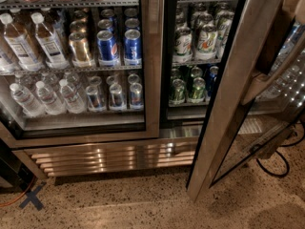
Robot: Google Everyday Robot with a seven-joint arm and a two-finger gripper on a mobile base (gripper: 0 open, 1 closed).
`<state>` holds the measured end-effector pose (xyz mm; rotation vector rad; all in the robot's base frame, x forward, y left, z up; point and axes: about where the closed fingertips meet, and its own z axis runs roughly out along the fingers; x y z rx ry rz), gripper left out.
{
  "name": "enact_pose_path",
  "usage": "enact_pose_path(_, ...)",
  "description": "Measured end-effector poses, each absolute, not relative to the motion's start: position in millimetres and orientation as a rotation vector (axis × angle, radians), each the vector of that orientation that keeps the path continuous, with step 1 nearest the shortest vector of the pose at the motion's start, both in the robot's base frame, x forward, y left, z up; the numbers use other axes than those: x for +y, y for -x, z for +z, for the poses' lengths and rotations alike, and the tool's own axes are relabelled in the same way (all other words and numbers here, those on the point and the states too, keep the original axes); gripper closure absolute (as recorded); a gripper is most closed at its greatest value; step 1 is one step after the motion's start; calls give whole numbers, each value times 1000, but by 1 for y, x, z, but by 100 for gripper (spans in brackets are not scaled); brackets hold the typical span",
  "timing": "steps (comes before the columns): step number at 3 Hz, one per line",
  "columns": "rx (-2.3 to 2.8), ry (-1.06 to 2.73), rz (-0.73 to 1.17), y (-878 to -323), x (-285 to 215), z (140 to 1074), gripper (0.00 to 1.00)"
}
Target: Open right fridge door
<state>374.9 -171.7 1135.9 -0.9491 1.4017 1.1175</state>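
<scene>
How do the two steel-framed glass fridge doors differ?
The right steel-framed glass door stands swung open; the left steel-framed glass door sits shut. The left pane faces the camera squarely; the right slants away, nearly edge-on. Both have brushed-steel frames. The robot's hand is top right, beside the open door.

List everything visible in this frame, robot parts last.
fridge: one, stainless steel, louvred grille at its base.
right fridge door: one, steel frame with glass, swung open at right.
left door: one, steel-framed glass, shut.
water bottles: several, clear, lower left shelf.
blue cans: several, middle left shelf.
green cans: several, right compartment shelves.
floor: speckled tan.
tape cross: one, blue, floor at lower left.
cable: one, black, floor behind the open door.
gripper: one, pale, top right corner at the open door's upper edge.
</scene>
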Motion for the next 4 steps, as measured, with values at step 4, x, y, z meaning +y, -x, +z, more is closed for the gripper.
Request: enact_pose_path(4,1642,766,835,-236,-215,1151,0)
